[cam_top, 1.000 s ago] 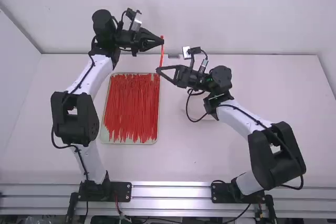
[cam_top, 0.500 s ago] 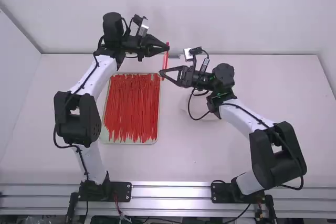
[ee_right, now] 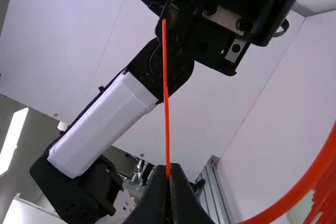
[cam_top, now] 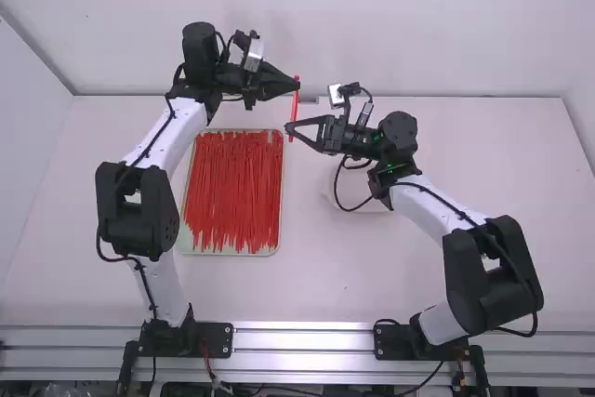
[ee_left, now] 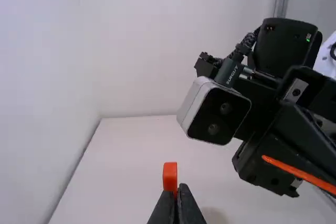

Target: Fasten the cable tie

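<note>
Left claw (cam_top: 294, 90) and right claw (cam_top: 292, 125) each pinch the thin, looped red cable tie (cam_top: 294, 109).

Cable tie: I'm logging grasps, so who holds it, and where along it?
Both grippers. The left gripper is shut on the red cable tie just below its head; the right gripper is shut on its strap farther along.

thin red cable tie (cam_top: 294, 107), bent into a loop, in mid-air, head end uppermost

Cable tie (ee_right: 166, 103) end hidden between right gripper (ee_right: 167, 171) fingers, spare ties (ee_right: 329, 195) cut by edge
</note>
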`<control>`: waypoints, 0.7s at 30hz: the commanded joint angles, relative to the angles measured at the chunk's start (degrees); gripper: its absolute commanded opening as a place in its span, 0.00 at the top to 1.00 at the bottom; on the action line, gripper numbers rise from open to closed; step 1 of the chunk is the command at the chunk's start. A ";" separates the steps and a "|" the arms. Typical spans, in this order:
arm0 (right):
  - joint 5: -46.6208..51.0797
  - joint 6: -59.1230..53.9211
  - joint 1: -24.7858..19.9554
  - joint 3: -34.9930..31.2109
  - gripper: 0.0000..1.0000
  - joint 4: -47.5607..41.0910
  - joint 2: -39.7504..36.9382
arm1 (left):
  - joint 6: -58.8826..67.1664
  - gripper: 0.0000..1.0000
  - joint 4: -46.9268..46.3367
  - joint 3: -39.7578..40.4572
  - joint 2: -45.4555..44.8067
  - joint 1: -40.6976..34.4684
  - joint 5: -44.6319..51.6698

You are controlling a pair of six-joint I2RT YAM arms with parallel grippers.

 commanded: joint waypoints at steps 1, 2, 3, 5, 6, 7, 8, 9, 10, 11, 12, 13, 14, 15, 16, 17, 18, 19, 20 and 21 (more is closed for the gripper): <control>-0.44 0.37 0.11 1.44 1.00 0.13 0.11 | 10.10 0.98 0.04 0.98 0.13 0.04 1.95; -0.44 0.37 0.07 1.44 1.00 0.13 0.11 | 10.10 0.98 0.04 0.98 0.13 0.04 1.95; -0.44 0.37 -0.24 1.44 1.00 0.13 0.11 | 10.10 0.98 0.11 0.98 0.13 0.04 1.97; -0.42 0.35 -0.55 1.44 1.00 -1.03 0.11 | 10.08 0.98 0.52 0.98 0.13 0.07 1.95; 0.15 0.15 -0.55 1.44 1.00 -1.86 0.11 | 10.10 0.98 0.48 0.98 0.13 0.04 1.95; 0.50 0.15 -0.55 1.44 1.00 -2.58 0.11 | 10.12 0.98 0.50 0.98 0.13 0.04 1.97; 0.68 -0.35 -0.55 1.44 1.00 -3.02 0.11 | 10.08 0.98 0.52 0.98 0.13 0.04 1.95; 0.66 -0.48 -0.55 1.44 1.00 -2.93 0.11 | 10.08 0.98 0.48 0.98 0.13 0.04 1.95; 0.63 -0.39 -0.55 1.44 1.00 -2.67 0.11 | 10.10 0.98 0.48 0.98 0.13 -0.02 1.95; 0.63 -0.20 -0.55 1.44 1.00 -2.40 0.11 | 10.10 0.98 0.52 0.94 0.13 -0.07 1.95; 0.72 -0.31 -0.48 1.44 1.00 -2.34 0.11 | 10.25 0.99 0.48 0.94 0.13 -0.07 1.95; 1.07 -0.48 -0.50 1.46 1.00 -2.34 0.11 | 10.71 0.99 0.46 0.94 0.13 -0.11 1.95; 1.14 -0.52 -0.55 1.49 1.00 -2.38 0.11 | 11.02 0.99 0.42 0.94 0.13 -0.11 1.95; 1.11 -0.68 -0.55 1.51 1.00 -2.36 0.11 | 12.11 0.99 -0.20 0.94 0.13 -0.02 1.95; 1.14 -0.63 -0.55 1.51 1.00 -2.29 0.11 | 13.22 0.98 -0.90 0.92 0.13 0.00 1.95; 1.46 -0.63 -0.55 1.51 1.00 -2.34 0.11 | 13.84 0.99 -1.20 0.90 0.13 -0.11 1.95; 1.62 -0.70 -0.55 1.49 1.00 -2.36 0.11 | 14.23 0.99 -1.42 0.90 0.13 -0.15 1.95; 2.03 -0.92 -0.55 1.49 1.00 -2.36 0.11 | 15.37 0.99 -2.03 0.90 0.13 -0.04 1.95; 2.21 -0.96 -0.55 1.49 1.00 -2.36 0.11 | 15.85 0.99 -2.36 0.90 0.13 0.07 1.95; 2.16 -0.98 -0.55 1.49 1.00 -2.32 0.11 | 16.48 0.99 -2.78 0.90 0.13 0.02 1.95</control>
